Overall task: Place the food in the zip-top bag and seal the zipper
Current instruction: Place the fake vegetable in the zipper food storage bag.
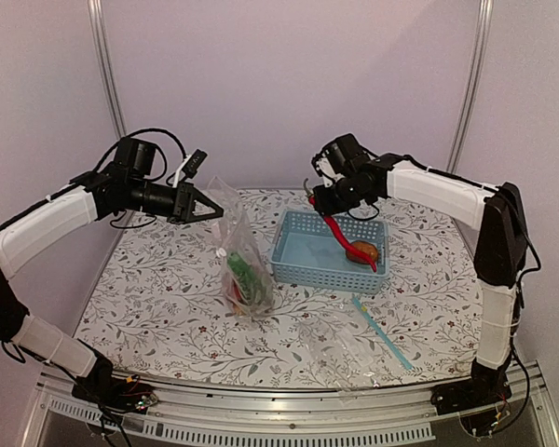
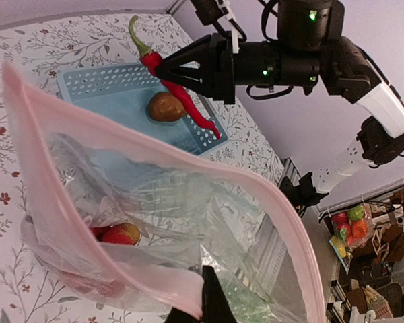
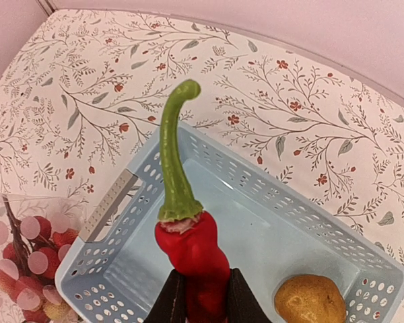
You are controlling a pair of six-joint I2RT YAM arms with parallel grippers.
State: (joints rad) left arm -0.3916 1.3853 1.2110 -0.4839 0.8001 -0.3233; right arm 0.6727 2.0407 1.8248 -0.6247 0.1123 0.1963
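The zip-top bag (image 1: 235, 244) stands on the table, held up by its mouth. My left gripper (image 1: 214, 212) is shut on the pink zipper (image 2: 188, 161) strip, seen close in the left wrist view with the gripper (image 2: 200, 296) pinching the near edge. Inside the bag lie red-yellow fruits (image 2: 120, 234) and green vegetables (image 1: 247, 275). My right gripper (image 1: 319, 199) is shut on the red chili (image 3: 192, 249), which hangs above the blue basket (image 1: 303, 265). The brown potato-like lump (image 3: 308, 299) lies in the basket.
A second clear bag with a teal-blue strip (image 1: 382, 333) lies flat on the table in front of the basket. The walls of the booth stand close behind and at both sides.
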